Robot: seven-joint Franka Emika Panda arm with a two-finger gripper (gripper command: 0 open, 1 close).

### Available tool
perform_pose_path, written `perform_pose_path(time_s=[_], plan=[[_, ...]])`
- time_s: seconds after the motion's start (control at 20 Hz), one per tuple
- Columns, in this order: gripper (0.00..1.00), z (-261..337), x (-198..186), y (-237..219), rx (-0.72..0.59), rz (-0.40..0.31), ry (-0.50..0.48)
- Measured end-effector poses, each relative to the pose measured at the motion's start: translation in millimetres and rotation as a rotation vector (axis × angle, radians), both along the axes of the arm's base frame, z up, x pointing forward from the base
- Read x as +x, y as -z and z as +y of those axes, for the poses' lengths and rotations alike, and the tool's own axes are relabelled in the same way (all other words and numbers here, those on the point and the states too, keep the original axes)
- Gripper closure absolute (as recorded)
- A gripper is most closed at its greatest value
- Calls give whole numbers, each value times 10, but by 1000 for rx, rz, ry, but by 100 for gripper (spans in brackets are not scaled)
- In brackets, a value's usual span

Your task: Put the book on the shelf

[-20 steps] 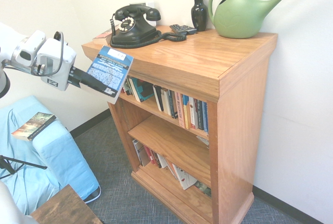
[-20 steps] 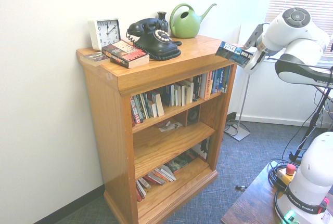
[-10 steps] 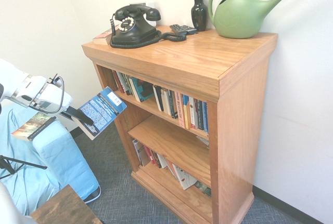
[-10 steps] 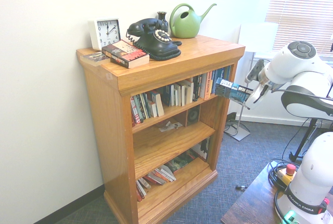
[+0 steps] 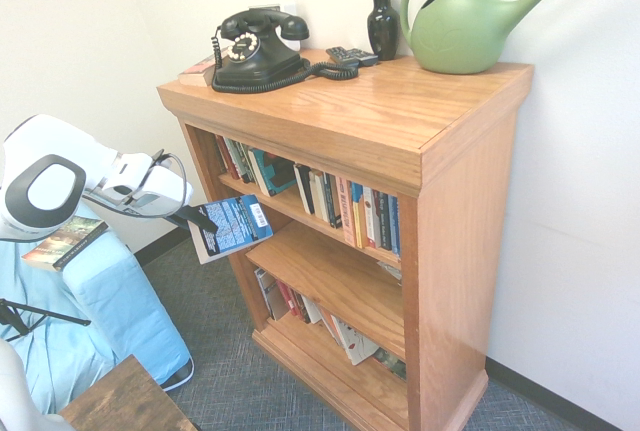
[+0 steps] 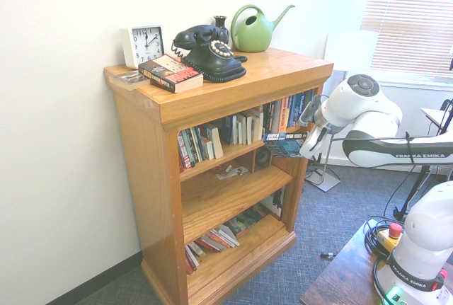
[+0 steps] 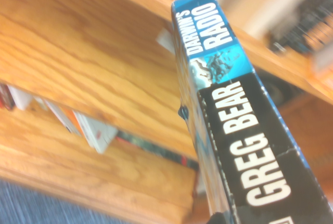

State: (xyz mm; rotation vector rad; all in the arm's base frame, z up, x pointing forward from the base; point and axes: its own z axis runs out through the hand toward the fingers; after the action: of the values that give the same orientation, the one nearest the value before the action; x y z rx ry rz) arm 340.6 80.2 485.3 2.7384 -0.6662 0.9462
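We see the book (image 5: 231,228) held in the air by the hand (image 5: 201,219), whose fingers are clamped on its end nearest the arm. Its blue back with the white barcode label faces the first exterior camera, and it tilts toward the bookcase. It hangs just in front of the left end of the shelf (image 5: 300,209), at about the level of the row of upright books (image 5: 330,196), near the plank's front edge; we cannot tell whether it touches the wood. In the wrist view the spine (image 7: 234,125) reads "Darwin's Radio" and "Greg Bear", with wooden planks blurred behind it. On the bookcase top stand a black dial telephone (image 5: 255,49), a dark vase (image 5: 383,23) and a green watering can (image 5: 470,23); the second exterior view also shows a white clock (image 6: 142,45) and a dark paperback (image 6: 170,73). Another book (image 5: 64,242) lies on the light blue cover at far left.
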Motion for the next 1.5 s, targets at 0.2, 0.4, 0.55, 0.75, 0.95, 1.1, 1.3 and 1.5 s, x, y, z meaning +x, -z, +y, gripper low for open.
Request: perform_pose_path(time_s=[0.2, 0.4, 0.55, 0.75, 0.95, 1.1, 1.3, 1.5], plan=[[100, 308, 143, -100, 2, -81, -69], [100, 474, 242, -129, 1, -159, -112], [100, 406, 409, -31, 0, -196, -125], [100, 403, 693, 175, -9, -228, -164], [100, 574, 891, 378, -6, -239, -205], [100, 639, 1007, 434, -13, -261, -217], [100, 711, 1174, 540, -13, -290, -230], [100, 720, 1416, 630, -5, -307, -228]])
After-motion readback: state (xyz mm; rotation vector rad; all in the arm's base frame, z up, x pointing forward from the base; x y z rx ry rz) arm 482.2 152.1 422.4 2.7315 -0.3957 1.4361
